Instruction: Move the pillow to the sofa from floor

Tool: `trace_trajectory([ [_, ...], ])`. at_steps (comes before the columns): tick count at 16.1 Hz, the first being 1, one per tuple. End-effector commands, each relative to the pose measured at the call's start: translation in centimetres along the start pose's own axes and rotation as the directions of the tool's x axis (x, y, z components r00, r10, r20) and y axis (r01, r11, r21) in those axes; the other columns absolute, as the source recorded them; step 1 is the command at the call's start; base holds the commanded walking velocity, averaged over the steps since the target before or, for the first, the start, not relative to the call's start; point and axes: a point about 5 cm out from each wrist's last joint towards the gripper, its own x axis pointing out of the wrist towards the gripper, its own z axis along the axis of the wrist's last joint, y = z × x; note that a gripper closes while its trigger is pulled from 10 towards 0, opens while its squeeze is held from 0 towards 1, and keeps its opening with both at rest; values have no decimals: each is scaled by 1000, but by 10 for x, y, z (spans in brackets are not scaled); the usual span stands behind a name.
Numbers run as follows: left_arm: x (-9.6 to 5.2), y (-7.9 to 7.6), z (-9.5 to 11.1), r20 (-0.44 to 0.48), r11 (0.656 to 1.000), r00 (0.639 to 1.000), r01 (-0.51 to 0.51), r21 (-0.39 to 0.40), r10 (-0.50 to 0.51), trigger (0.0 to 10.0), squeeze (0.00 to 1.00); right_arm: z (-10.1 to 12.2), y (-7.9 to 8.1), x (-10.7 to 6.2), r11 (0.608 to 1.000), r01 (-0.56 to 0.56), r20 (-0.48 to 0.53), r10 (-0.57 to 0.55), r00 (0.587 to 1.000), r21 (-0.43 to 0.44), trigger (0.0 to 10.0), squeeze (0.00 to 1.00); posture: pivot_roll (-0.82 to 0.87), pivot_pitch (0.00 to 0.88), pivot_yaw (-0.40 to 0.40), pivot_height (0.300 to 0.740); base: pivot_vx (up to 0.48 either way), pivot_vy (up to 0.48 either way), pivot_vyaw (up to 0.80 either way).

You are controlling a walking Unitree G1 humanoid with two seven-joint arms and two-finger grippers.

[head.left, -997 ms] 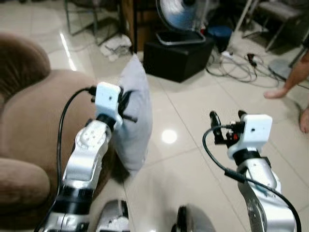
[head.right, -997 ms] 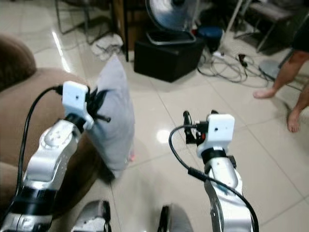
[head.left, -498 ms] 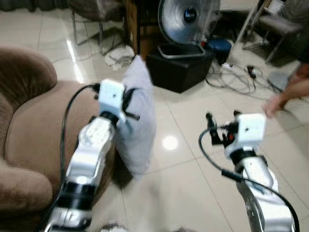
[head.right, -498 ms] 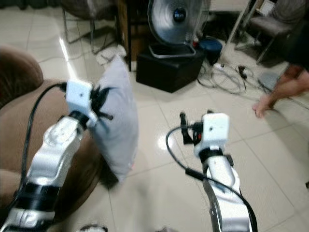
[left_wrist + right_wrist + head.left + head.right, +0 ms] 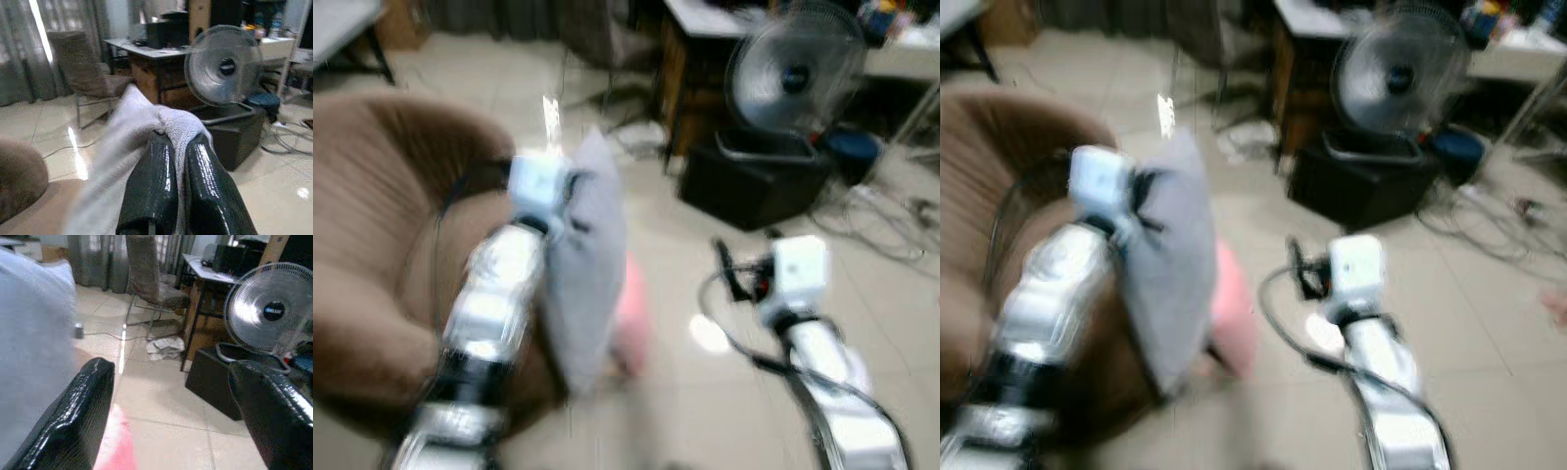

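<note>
Lived-in home, living room by look of it. Brown upholstered sofa [image 5: 382, 235] on robot's left, glossy pale tiled floor [image 5: 161, 401] catching light glare. Standing fan [image 5: 269, 308] ahead, perched over black box [image 5: 759, 181]. Behind it wooden desk [image 5: 161, 61] with dark equipment on top, metal-legged chair [image 5: 149, 281] alongside. Grey curtains [image 5: 29, 44] across back wall. Loose cables [image 5: 1489, 220] trailing over tiles on right, crumpled cloth [image 5: 166, 346] dropped beside desk leg. Head views heavily blurred.
</note>
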Motion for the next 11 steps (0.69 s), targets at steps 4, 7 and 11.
trace_trajectory([
  [4, -1, 18, 15, 46, 997, 998, -38, 62, 36, 10000, 0, 3, 12, -1, 999, -46, 21, 45, 999, 16, 10000, 0, 56, 3, -67, 740, 387, 0, 800],
  [7, 1, 18, 15, 41, 997, 999, -25, 67, 23, 10000, 0, 2, 12, -2, 999, -46, 18, 46, 999, 19, 10000, 0, 54, 11, -63, 740, 384, 0, 800],
  [11, 17, -9, 2, -69, 989, 992, 110, 98, -103, 10000, 0, -7, 7, -7, 998, -15, -17, 16, 1000, 65, 10000, 0, 61, 36, -66, 740, 97, 0, 400],
])
